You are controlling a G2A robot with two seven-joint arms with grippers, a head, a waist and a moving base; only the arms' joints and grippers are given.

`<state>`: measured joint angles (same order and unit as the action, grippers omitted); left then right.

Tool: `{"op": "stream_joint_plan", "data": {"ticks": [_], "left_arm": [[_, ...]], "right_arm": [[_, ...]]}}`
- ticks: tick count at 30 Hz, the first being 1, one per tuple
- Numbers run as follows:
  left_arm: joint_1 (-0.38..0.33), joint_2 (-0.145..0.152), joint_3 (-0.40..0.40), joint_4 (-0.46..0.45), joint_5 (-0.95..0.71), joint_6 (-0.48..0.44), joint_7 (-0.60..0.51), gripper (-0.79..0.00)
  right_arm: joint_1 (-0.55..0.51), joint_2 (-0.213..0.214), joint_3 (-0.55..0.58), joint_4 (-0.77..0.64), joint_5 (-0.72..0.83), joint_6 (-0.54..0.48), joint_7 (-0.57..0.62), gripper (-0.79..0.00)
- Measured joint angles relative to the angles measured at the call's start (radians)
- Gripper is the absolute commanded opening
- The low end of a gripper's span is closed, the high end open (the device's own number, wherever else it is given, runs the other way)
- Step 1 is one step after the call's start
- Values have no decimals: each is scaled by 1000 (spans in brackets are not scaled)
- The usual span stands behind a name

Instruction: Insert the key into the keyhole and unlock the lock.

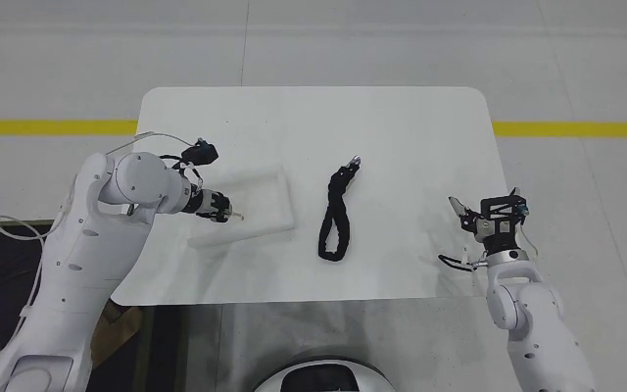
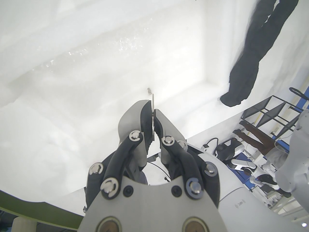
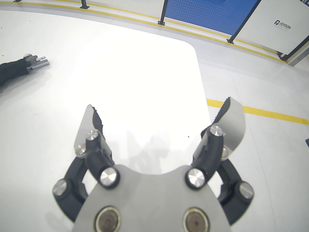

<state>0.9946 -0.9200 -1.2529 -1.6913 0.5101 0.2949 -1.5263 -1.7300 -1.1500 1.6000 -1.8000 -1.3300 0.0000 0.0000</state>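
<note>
Metal key [image 2: 153, 100] clamped edge-on in the left gripper [image 2: 153, 111], above white tray [image 1: 287, 201]; right gripper [image 3: 161, 104] spread wide over the table [image 1: 411, 127].

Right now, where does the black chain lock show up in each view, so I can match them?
Top view: the chain lock lies mid-table between the arms, beside the white tray.
Left wrist view: the chain lock lies past the tray's far wall, beyond the left gripper pinching the key.
Right wrist view: its metal head end lies off to one side of the open right gripper.
Shared landmark: the white table.
</note>
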Motion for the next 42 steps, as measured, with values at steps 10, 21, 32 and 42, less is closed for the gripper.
{"op": "stream_joint_plan", "data": {"ticks": [10, 21, 32, 42], "left_arm": [[-53, 50, -35, -103, -412, 96, 96, -785], [7, 30, -57, -73, -519, -5, 260, -785], [11, -35, 33, 295, -1053, -491, 423, -785], [-29, -49, 59, 385, -1167, -530, 334, -785]], "right_arm": [[0, 0, 0, 0, 0, 0, 0, 0], [0, 0, 0, 0, 0, 0, 0, 0], [0, 0, 0, 0, 0, 0, 0, 0], [0, 0, 0, 0, 0, 0, 0, 0]]}}
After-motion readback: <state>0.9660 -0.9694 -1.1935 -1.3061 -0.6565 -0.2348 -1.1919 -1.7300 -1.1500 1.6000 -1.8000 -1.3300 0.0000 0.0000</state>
